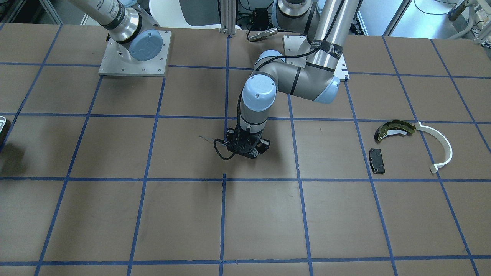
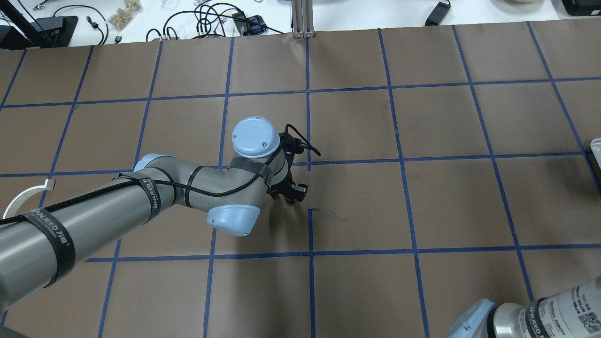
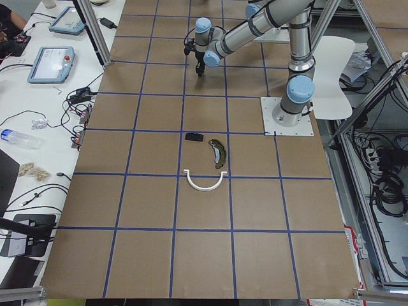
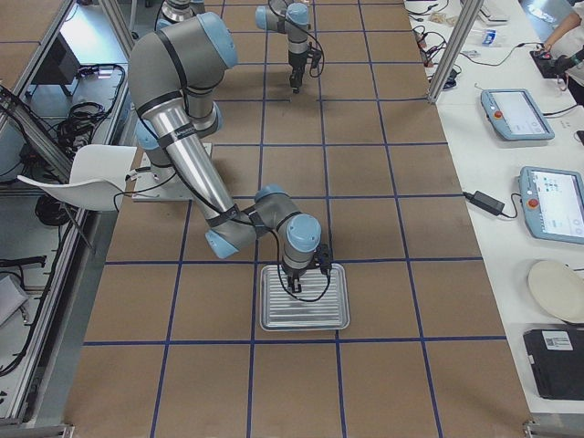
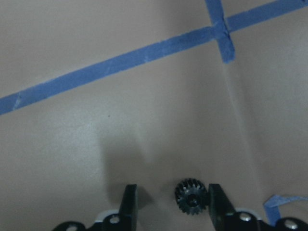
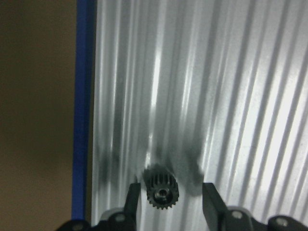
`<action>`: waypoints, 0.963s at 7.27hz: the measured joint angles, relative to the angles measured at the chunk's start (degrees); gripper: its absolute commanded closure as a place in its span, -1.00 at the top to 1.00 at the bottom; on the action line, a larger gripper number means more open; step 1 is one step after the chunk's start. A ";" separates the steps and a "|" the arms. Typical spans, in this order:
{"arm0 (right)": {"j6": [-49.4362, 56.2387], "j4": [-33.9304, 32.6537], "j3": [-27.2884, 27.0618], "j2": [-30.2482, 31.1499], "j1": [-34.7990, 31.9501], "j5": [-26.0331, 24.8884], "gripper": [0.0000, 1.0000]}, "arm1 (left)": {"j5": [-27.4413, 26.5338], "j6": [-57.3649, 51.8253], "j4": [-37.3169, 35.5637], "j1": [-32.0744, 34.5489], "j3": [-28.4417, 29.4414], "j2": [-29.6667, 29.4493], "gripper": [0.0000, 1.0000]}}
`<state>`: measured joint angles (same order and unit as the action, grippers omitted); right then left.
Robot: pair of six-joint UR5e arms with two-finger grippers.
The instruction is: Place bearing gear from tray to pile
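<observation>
Where the front camera looked steeply down, the left pincer point(image 1: 247, 148) hung low over the middle of the surface point(image 1: 115, 214). The pile point(image 1: 387, 130) lay well apart from it at that view's right. How wide the pincer stood could not be told there.

From overhead, the left arm came in from the left and its pincer sat by the central tape crossing. Of the pile only the strip point(image 2: 21, 196) showed, at the far left edge.

From the left end, the pile lay near the camera and the left pincer far beyond it.

From the right end, the right pincer point(image 4: 295, 288) pointed down into the tray point(image 4: 336, 315), close to its floor. The gear was too small to make out there.

In the left wrist view the jaws stood wide. A second gear point(image 5: 192, 196) lay flat on the brown surface between them, just beside one finger point(image 5: 215, 204) and not gripped.

In the right wrist view the jaws also stood wide. The gear point(image 6: 161, 192) lay flat on the tray's ribbed floor, bore upward, between the jaws and nearer the finger point(image 6: 132, 199) at that view's left.

The gear is round, so it has no long axis to line up with. The right arm was plainly the nearer one to it, and the coming grasp probably turned on that off-centre lie. The left arm was the nearer one to the pile.
</observation>
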<state>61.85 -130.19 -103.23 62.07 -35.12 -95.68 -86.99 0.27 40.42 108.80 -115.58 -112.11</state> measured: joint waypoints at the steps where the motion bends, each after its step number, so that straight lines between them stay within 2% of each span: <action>1: -0.12 -0.20 -0.07 -0.03 -0.02 0.04 -0.50 | -0.01 -0.01 0.04 0.00 0.01 -0.02 -1.00; 3: -0.62 -0.04 -0.17 0.37 -0.01 0.02 -0.99 | -0.44 -0.03 0.57 -0.21 0.17 0.34 -1.00; 5: -1.07 0.41 -0.49 1.93 -0.32 -0.64 -1.00 | -3.89 -2.08 3.86 -2.58 1.77 2.28 -1.00; 7: -1.65 1.25 -1.76 4.56 -1.06 -0.77 -1.00 | -6.72 -11.26 11.06 -12.78 5.88 4.62 -1.00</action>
<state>60.20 -128.94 -104.99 66.62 -36.18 -96.45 -93.71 -10.99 51.48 96.03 -109.70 -107.49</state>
